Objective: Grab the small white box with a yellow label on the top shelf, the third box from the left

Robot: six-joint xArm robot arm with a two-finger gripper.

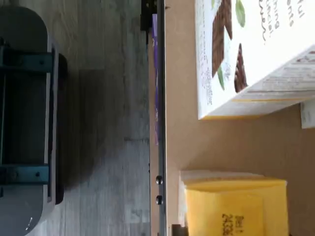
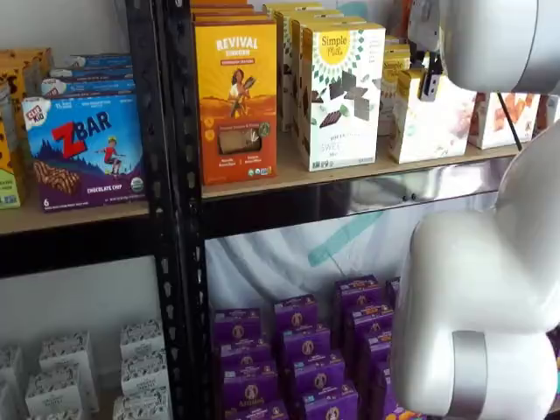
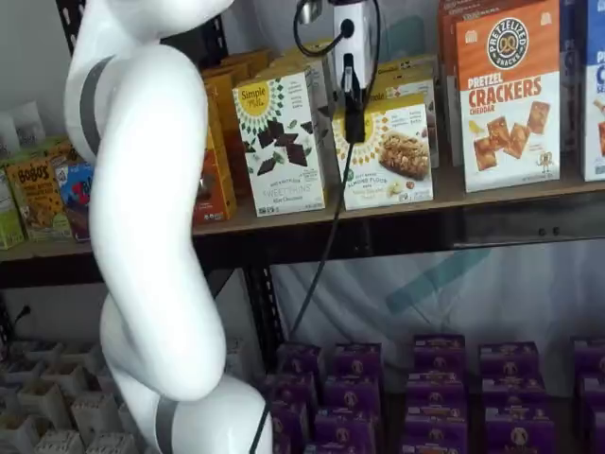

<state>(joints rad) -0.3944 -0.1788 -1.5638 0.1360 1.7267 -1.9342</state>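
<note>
The small white box (image 3: 395, 156) stands on the top shelf (image 3: 492, 197), a cream carton with a yellow sunburst and a cookie picture. It is right of the taller white box with chocolate squares (image 3: 282, 142). My gripper (image 3: 354, 118) straddles the small box's top, one black finger in front and one behind. In a shelf view the gripper (image 2: 428, 83) is at the small box's (image 2: 437, 122) yellow top edge. The wrist view shows the box's yellow top (image 1: 236, 206) on the wooden board (image 1: 231, 142).
An orange box (image 2: 236, 92) stands at the left and a pretzel crackers box (image 3: 508, 90) at the right of the top shelf. Purple boxes (image 3: 435, 388) fill the level below. My white arm (image 2: 481, 289) blocks part of the shelves. The shiny metal rail (image 1: 160, 123) edges the board.
</note>
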